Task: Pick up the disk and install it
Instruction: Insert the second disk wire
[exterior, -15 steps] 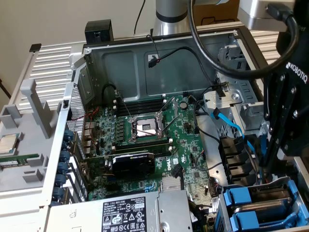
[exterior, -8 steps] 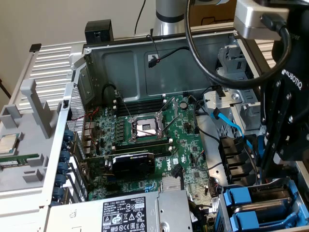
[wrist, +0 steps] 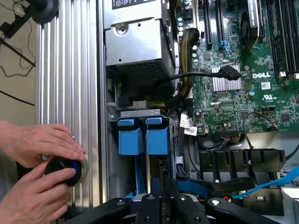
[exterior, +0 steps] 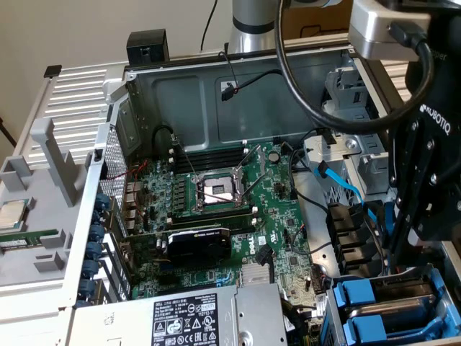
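Two blue-framed disks point(wrist: 142, 137) sit at the case's corner; stiff, heavyish, fragile, so grip the frame; fingers point(wrist: 161, 205) nearly together, empty.

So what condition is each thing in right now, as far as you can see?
Case: side open, insides exposed.
CPU socket: open, no cooler on it.
Blue carriers: two, seated side by side in the drive bay.
Tool: nearly shut, just above the bay.
Hands: pressing a black knob outside the case.
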